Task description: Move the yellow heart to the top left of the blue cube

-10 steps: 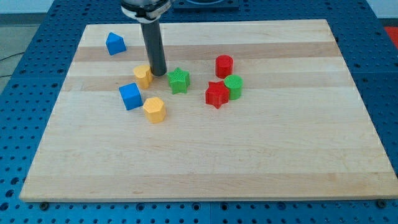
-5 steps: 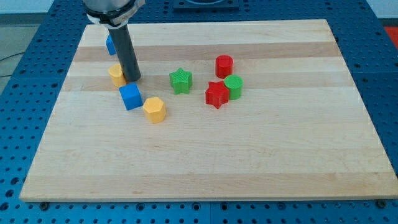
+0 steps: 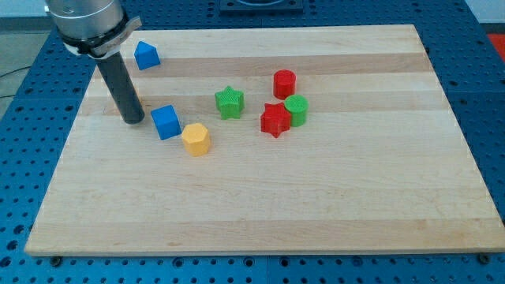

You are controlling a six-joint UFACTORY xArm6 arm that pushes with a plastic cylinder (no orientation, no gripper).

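The blue cube [image 3: 166, 122] sits left of the board's middle. My tip [image 3: 132, 121] rests on the board just left of the cube, a small gap apart. The dark rod hides nearly all of the yellow heart; only a thin yellow sliver [image 3: 140, 100] shows at the rod's right edge, up and left of the blue cube. I cannot tell whether the rod touches the heart.
A second yellow block [image 3: 195, 139] lies just below-right of the blue cube. Another blue block [image 3: 146, 54] sits near the top left. A green star [image 3: 229, 102], a red star [image 3: 274, 120], a green cylinder [image 3: 297, 110] and a red cylinder [image 3: 284, 83] stand toward the middle of the wooden board [image 3: 316, 205].
The rod has swept left and slightly down, pushing the yellow heart from beside the green star to up-left of the blue cube, and now covers it.
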